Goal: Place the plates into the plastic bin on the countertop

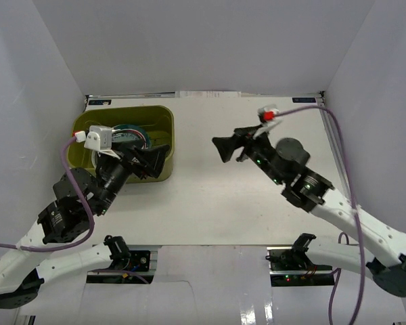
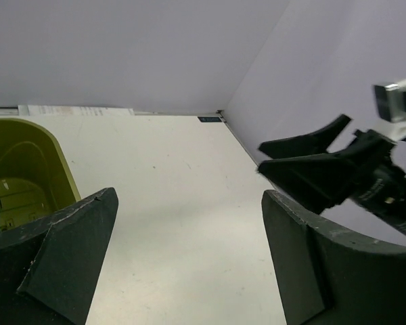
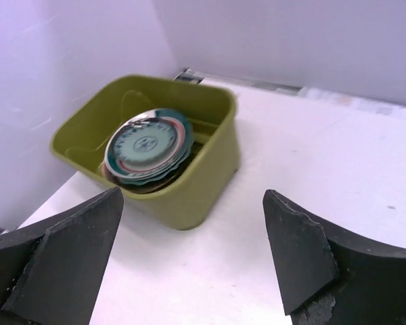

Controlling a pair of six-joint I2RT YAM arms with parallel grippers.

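Note:
The olive-green plastic bin (image 1: pixel 159 116) stands at the far left of the white countertop (image 1: pixel 216 203). It also shows in the right wrist view (image 3: pixel 210 169) and the left wrist view (image 2: pixel 47 152). A stack of plates (image 3: pixel 147 145) lies inside it, a teal plate with a red ring on top, scalloped teal edges below. In the top view the plates (image 1: pixel 132 132) are partly hidden by my left arm. My left gripper (image 1: pixel 152 161) is open and empty over the bin's near right corner. My right gripper (image 1: pixel 224 149) is open and empty above the countertop's middle, pointing toward the bin.
White walls (image 1: pixel 189 40) close in the countertop on the back, left and right. A purple cable (image 1: pixel 342 156) runs along the right arm. The right gripper (image 2: pixel 318 162) shows in the left wrist view, at the right.

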